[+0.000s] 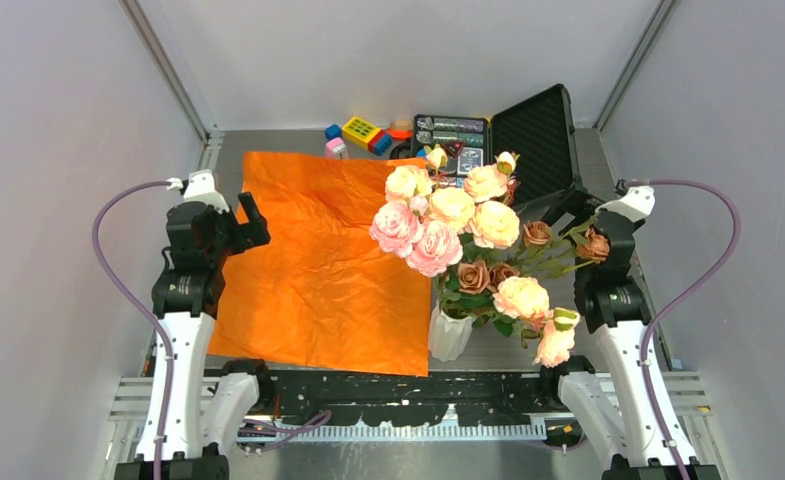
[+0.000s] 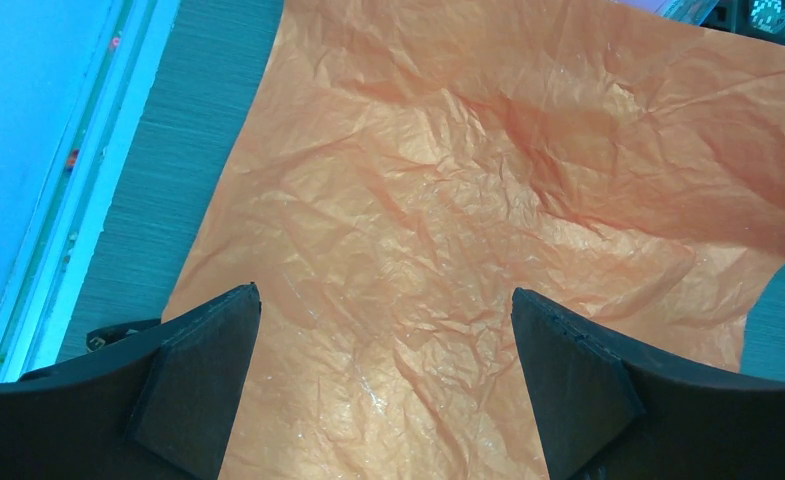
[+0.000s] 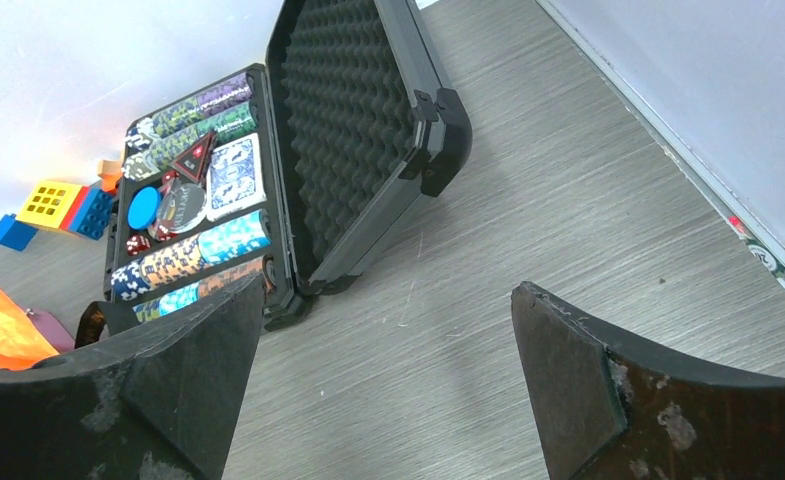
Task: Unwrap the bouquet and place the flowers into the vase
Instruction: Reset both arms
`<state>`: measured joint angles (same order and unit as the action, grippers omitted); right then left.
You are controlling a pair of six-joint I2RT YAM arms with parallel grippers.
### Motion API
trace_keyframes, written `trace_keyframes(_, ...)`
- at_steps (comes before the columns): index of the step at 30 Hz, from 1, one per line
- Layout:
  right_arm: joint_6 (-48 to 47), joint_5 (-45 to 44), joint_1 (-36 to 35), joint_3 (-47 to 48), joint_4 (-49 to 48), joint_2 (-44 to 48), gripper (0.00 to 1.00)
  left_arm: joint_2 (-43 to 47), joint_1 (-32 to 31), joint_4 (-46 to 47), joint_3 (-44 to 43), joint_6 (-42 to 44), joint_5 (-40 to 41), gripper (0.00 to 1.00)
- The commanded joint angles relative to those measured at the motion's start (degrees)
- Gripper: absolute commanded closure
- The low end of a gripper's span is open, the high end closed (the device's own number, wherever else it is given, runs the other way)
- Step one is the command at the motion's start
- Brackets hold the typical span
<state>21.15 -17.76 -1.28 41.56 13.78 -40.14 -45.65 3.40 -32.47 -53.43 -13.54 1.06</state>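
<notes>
Top external, crinkled orange paper (image 1: 318, 270), roses (image 1: 453, 215) in ribbed white vase (image 1: 449, 335), left gripper (image 2: 384, 292) and right gripper (image 3: 388, 285) jaws apart

At the far edge of the grey table (image 3: 568, 200) a black case (image 3: 286, 240) lies open, with its foam-lined lid (image 3: 353, 130) raised at the right side. Inside are rows of poker chips (image 3: 193, 250), a pack of cards (image 3: 236, 175) and small red dice (image 3: 138, 243). Left of the case lie a yellow block (image 1: 360, 130), blue blocks (image 3: 13, 232) and a small pink object (image 1: 335, 148).
</notes>
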Motion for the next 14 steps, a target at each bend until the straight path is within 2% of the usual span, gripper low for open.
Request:
trace_keyframes(1, -0.22, -1.85, 0.05, -0.06, -4.72, -0.66, 0.02, 1.2, -0.1, 2.69, 0.1, 2.05, 1.18, 0.0)
trace_keyframes(14, -0.06, -1.24, 0.05, 0.37, -4.51, -1.8, 0.01, 1.09, -0.06, 2.23, 0.17, 1.81, 0.56, 0.0)
